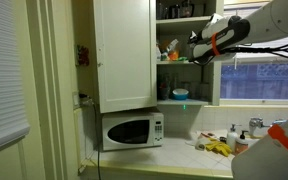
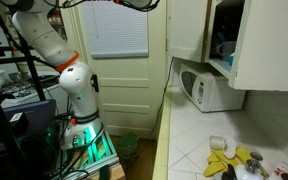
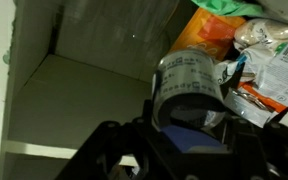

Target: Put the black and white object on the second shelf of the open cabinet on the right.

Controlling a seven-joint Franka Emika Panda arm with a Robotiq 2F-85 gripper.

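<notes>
1. The tall white-painted wooden open cabinet [image 1: 124,50] hangs on the wall above a white microwave [image 1: 131,130]. Its plain flat door stands swung out to the left.
2. The white robot arm with orange bands [image 1: 254,25] reaches in from the right. Its dark gripper [image 1: 196,48] is inside the cabinet, just above the thin white board of the second shelf [image 1: 184,63].
3. In the wrist view, the black and white cylindrical object [image 3: 189,85] stands tilted directly ahead of the gripper [image 3: 184,128], over the right part of the shelf board [image 3: 74,105].
4. Finger state: the fingers show only as dark, blurred shapes on either side of the object's base. They clamp it.
5. Just right of and behind the object lie an orange package [image 3: 199,30] and a red and white packet [image 3: 269,70]. The bare board at the left is the underside of the shelf above.
6. A blue bowl [image 1: 180,95] sits on the board below.
7. Yellow items [image 2: 224,165] lie on the white tiled counter [image 2: 194,135].
</notes>
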